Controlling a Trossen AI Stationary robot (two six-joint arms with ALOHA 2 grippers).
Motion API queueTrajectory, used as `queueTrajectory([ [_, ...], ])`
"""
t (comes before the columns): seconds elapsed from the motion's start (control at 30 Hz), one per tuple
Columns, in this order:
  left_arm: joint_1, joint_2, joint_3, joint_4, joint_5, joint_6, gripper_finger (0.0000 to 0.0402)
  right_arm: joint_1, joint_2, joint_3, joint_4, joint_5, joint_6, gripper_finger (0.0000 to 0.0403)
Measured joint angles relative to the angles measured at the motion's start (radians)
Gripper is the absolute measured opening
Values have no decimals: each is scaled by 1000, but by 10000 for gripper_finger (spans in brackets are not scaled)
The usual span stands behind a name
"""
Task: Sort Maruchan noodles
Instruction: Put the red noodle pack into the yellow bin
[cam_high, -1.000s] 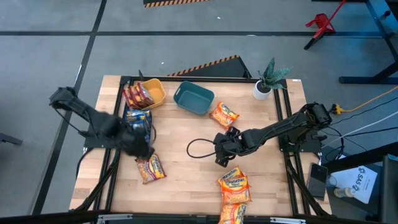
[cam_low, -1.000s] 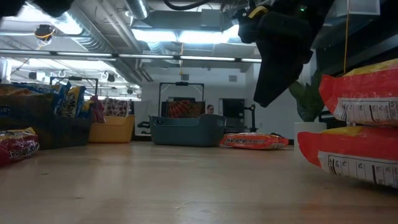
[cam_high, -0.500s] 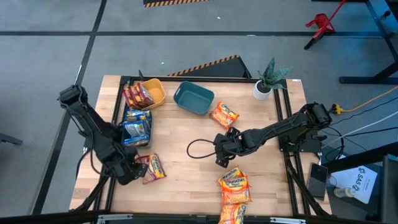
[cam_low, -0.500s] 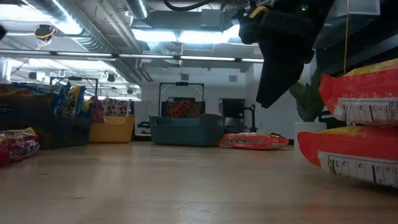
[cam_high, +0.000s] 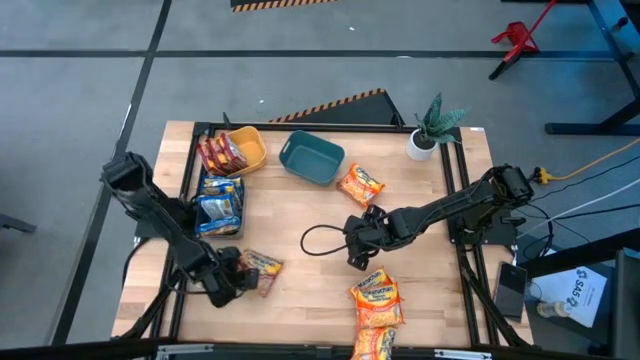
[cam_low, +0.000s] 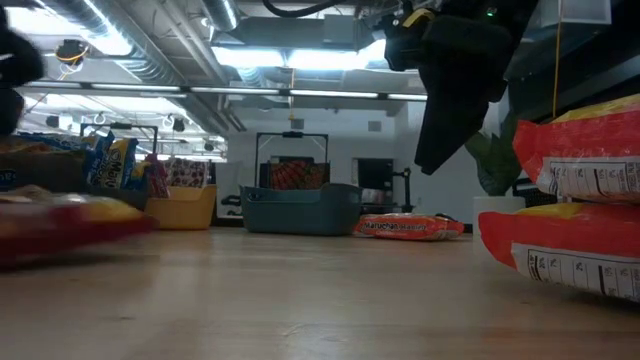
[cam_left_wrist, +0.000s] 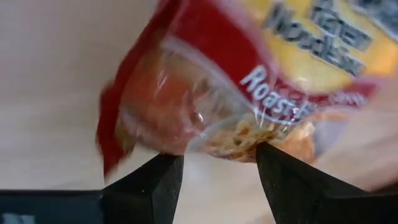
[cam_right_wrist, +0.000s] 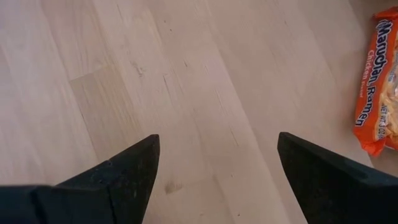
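Left gripper, fingers part open, moves a red packet over the wooden table; right gripper hangs open mid-table.

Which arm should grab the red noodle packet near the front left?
Left: its claw is already at the red packet, moving it. The right claw hangs open mid-table.
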Motion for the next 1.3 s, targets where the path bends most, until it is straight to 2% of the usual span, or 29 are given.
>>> queueTrajectory([
  [0.17,106,129,0,322,-158,133,196,0,0,0,10,9,-22,314],
  [0.4,339,222,0,531,-213,382,196,0,0,0,65,8,-55,314],
  [0.47,404,225,-2,617,-204,483,196,0,0,0,74,4,-53,314],
  [0.57,466,221,0,790,-124,613,196,0,0,0,121,-32,-31,314],
  [0.63,485,217,0,880,-86,652,196,0,2,0,185,-43,-31,314],
  [0.77,486,216,0,1005,-69,662,196,-5,32,1,312,6,-52,314],
  [0.9,480,216,0,1046,-72,640,192,-22,74,1,334,11,46,314],
  [1.07,489,216,0,983,-111,639,189,-18,121,0,231,18,222,314],
  [1.2,540,216,0,980,-167,653,189,-20,121,0,186,16,373,314],
  [1.3,586,216,0,981,-132,700,189,-21,117,0,202,7,426,314],
])
